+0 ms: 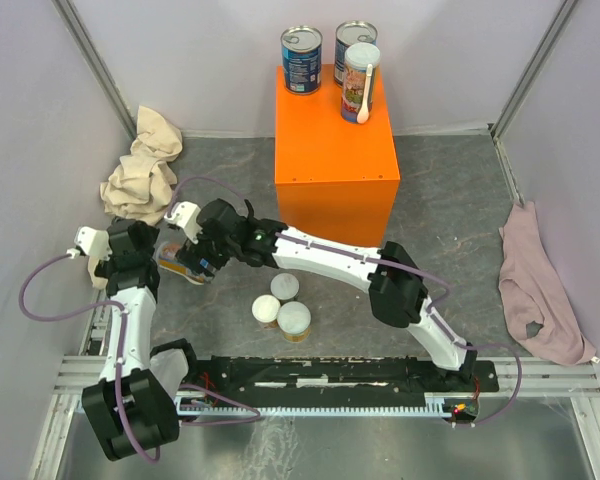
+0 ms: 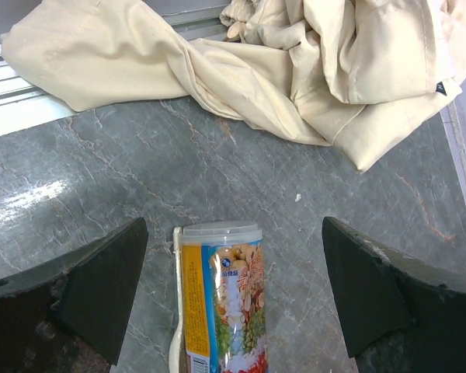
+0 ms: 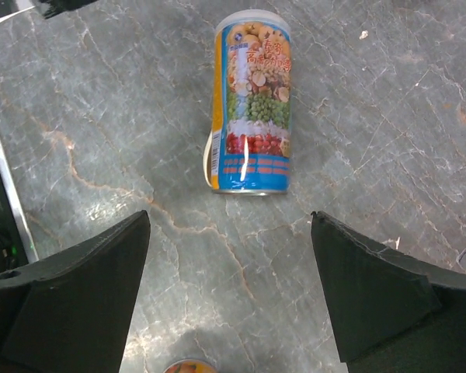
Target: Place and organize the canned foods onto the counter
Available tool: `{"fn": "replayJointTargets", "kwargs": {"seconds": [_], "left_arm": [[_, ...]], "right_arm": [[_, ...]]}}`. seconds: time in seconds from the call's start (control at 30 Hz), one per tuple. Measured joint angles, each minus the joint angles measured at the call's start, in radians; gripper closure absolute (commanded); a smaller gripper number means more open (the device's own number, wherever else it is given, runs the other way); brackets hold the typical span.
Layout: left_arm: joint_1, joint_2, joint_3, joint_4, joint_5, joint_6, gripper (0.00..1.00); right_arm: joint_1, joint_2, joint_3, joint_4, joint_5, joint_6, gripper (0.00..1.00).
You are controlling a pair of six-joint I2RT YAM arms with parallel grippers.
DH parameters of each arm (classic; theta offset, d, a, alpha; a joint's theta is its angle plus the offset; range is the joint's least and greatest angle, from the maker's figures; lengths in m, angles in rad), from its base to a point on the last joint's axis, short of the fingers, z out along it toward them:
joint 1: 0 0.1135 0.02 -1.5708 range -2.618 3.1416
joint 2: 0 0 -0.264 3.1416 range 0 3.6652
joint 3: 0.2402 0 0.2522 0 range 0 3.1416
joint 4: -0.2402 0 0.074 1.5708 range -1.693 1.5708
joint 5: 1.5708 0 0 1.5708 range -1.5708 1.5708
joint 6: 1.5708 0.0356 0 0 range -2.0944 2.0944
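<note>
A tall, colourful can (image 3: pixel 251 101) lies on its side on the grey table (image 3: pixel 101 116), near the orange counter (image 1: pixel 335 160) but not on it. Our left gripper (image 2: pixel 233 272) and right gripper (image 3: pixel 229 233) both gape wide and empty over it. We judge it rigid, smooth and prone to rolling, best pinched across its mid-body.

Bright, even overhead light, soft shadows, mild glare on grey tabletop (image 2: pixel 31 198), sharp focus
</note>
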Motion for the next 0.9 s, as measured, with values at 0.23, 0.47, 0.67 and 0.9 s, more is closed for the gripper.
{"fn": "replayJointTargets", "kwargs": {"seconds": [0.23, 0.47, 0.67, 0.9], "left_arm": [[0.002, -0.008, 0.0, -0.005, -0.006, 0.0, 0.01], [0.005, -0.027, 0.0, -0.01, -0.022, 0.0, 0.01], [0.005, -0.055, 0.0, -0.016, -0.032, 0.0, 0.01], [0.008, -0.081, 0.0, -0.019, -0.052, 0.0, 0.01]], "right_arm": [[-0.01, 0.1, 0.132, -0.041, -0.008, -0.012, 0.08], [-0.019, 0.159, 0.167, -0.04, -0.008, -0.021, 0.08], [-0.032, 0.225, 0.204, -0.032, -0.008, -0.027, 0.08], [-0.043, 0.287, 0.271, -0.033, -0.029, -0.027, 0.08]]}}
